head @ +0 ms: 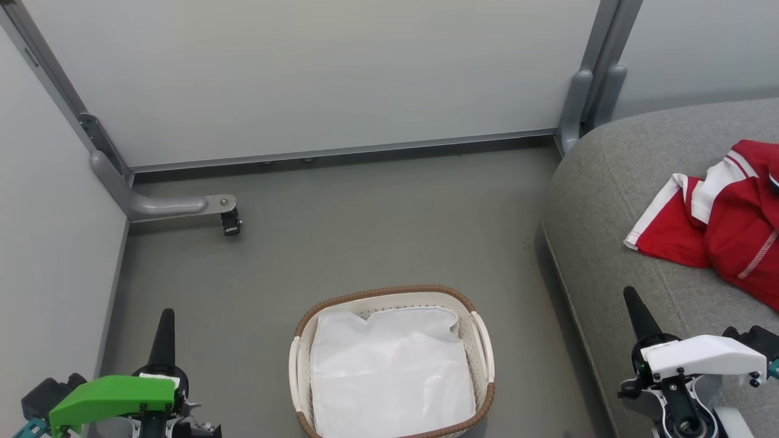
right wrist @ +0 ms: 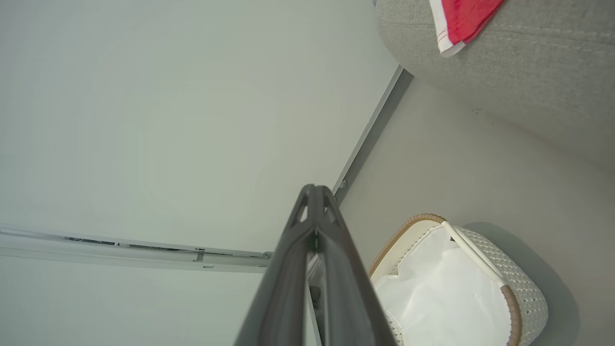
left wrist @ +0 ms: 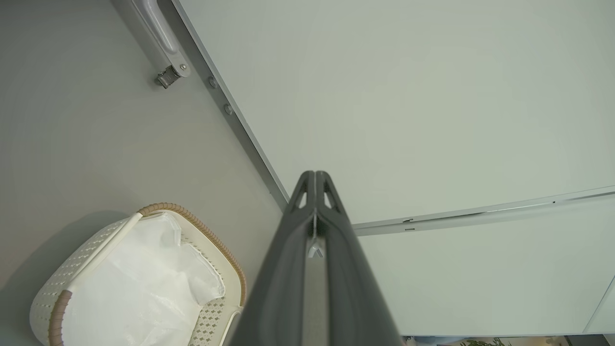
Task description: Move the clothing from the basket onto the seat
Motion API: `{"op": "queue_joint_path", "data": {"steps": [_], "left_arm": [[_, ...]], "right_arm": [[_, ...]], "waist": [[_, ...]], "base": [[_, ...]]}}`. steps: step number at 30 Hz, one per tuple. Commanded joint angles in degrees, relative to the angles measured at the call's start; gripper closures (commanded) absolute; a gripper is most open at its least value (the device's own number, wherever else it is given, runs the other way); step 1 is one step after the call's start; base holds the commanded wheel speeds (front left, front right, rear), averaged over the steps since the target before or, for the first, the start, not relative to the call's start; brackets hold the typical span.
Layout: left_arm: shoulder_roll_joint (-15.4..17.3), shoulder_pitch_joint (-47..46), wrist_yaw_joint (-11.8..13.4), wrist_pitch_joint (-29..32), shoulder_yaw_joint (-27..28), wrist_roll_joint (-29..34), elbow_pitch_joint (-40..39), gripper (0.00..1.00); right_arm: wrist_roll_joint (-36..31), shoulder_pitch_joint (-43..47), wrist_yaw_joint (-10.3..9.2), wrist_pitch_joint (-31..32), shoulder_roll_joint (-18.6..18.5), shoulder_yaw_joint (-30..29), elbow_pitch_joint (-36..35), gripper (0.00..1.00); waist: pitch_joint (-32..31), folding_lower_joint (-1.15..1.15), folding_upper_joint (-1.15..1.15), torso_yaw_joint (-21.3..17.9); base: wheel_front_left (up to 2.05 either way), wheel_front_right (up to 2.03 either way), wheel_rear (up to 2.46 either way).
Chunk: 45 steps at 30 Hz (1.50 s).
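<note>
Head view: the clothing (head: 730, 231) lies on the seat (head: 608, 201), apart from the basket (head: 389, 291).
You see your left end effector (head: 165, 317) and right end effector (head: 631, 299) both pinched closed, holding nothing.

The fingers (left wrist: 336, 269) meet near the basket (left wrist: 202, 229) holding a white liner (left wrist: 134, 283).

A: Is there any writing to read here?
B: None. The clothing (head: 736, 237) at the right edge of the head view has white bands and stitching, but no letters that can be made out.
A: And the basket (head: 389, 292) at bottom centre?
B: Nothing legible on it either.
</note>
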Motion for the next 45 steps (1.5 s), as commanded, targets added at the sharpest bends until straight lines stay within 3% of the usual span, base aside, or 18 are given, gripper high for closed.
{"op": "queue_joint_path", "data": {"steps": [1, 45], "left_arm": [[0.00, -1.21, -0.12, 0.33, 0.37, -1.30, -0.60, 1.00], [-0.74, -2.68, -0.18, 5.29, 2.24, -17.51, -3.07, 1.00]], "right_arm": [[1.54, 0.10, -0.03, 0.34, -0.37, -0.29, -0.72, 1.00], [20.67, 0.52, -0.03, 5.39, -0.52, -2.50, -3.20, 1.00]], "waist": [[-0.02, 0.00, 0.00, -0.04], [-0.66, 0.00, 0.00, -1.23]], "base": [[0.00, 0.00, 0.00], [0.00, 0.00, 0.00]]}}
